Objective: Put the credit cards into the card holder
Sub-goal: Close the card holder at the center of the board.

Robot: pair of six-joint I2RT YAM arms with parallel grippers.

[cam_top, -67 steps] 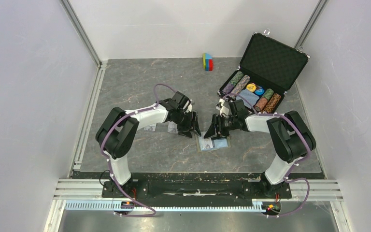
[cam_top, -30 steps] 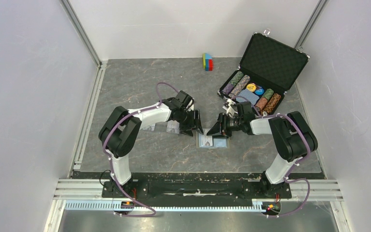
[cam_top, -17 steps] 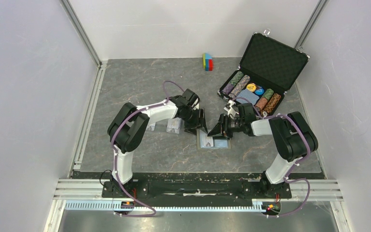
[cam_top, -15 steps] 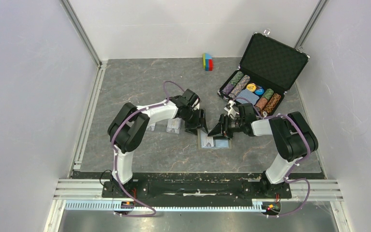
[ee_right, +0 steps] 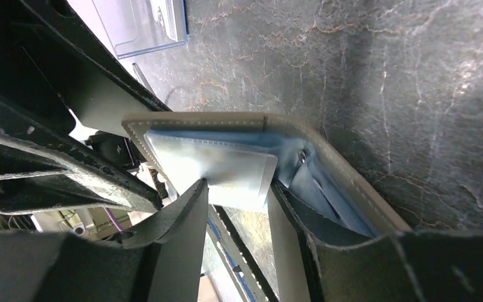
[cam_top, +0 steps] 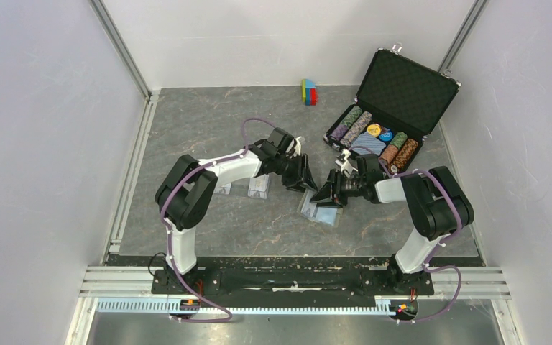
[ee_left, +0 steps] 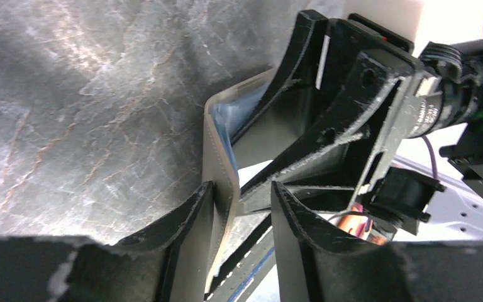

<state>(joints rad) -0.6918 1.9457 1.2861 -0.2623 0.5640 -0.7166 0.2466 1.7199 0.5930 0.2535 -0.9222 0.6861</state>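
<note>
The holder (cam_top: 322, 214) sits on the tabletop (cam_top: 208, 136) near the middle, between the two arms, with both pincers closed in on it. It is partly open and tilted up off the surface, so its blue lining shows.

In the left wrist view, the left pincer (ee_left: 242, 189) straddles one taupe flap of the holder. One finger (ee_left: 185, 217) lies against the flap's outer face. The other finger stands a little off on the lining side, with part of the right pincer crowding the gap. Whether the left pincer is actually pinching the flap cannot be told.

In its own view, the right pincer (ee_right: 236, 185) has its fingers partly spread. The edge of a pale, glossy sheet (ee_right: 217, 167) inside the holder lies between them. One fingertip touches the sheet, and the other finger sits in the fold beside the outer wall. Whether the sheet is a card or a clear sleeve cannot be told, nor whether the right pincer grips it.

A clear case (cam_top: 259, 185) lies just left of the holder, beside the left arm, and holds a stack of cards (ee_right: 171, 19). An open briefcase (cam_top: 402, 90) of chips stands at the far right. A coloured block (cam_top: 309, 91) stands by the back wall.
</note>
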